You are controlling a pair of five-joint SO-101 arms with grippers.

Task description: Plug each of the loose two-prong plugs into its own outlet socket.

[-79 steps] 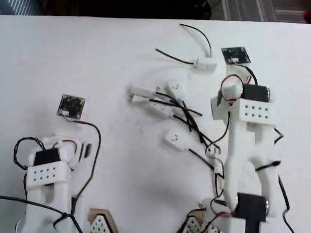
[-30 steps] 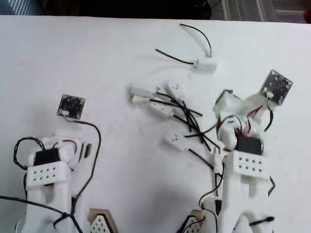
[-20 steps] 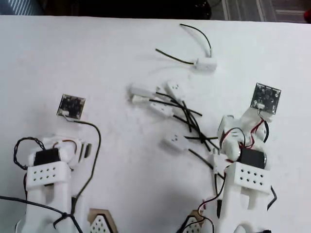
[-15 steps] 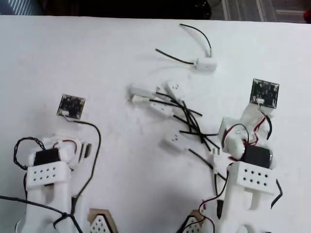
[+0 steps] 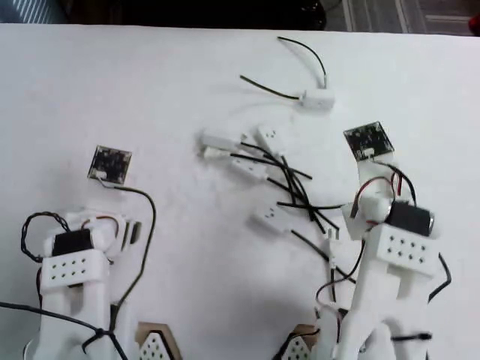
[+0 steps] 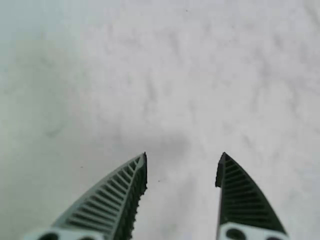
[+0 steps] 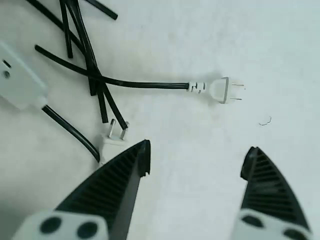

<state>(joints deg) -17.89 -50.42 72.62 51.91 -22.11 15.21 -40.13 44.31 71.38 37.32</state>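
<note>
On the white table (image 5: pixel 180 82) a tangle of black cords (image 5: pixel 289 180) is the marker for all else. A cluster of socket blocks (image 5: pixel 247 154) lies against the tangle's left and far sides, with cords crossing over some of them; a lone socket block (image 5: pixel 271 218) lies at its near-left edge, touching the cords; a far socket block (image 5: pixel 316 99) sits beyond the tangle and apart from it, with two thin cords curling off its ends. No plug sits in any of these sockets but the far one. The right arm (image 5: pixel 390 255) stands at the tangle's near-right corner; its right hand (image 7: pixel 196 157) hangs over the table with fingers spread wide and nothing between them. Just beyond that hand, a loose plug (image 7: pixel 222 90) lies flat on the table; its two prongs are bare and point away from the tangle, and its cord runs straight back into the cords. A second plug (image 7: pixel 114 135) lies just beside one finger of the right hand, with its prongs turned toward the tangle and its cord bending off along the table. The left arm (image 5: pixel 71 266) stands well apart from the tangle, on its left; the left hand (image 6: pixel 183 165) is spread open over bare table and grips nothing.
</note>
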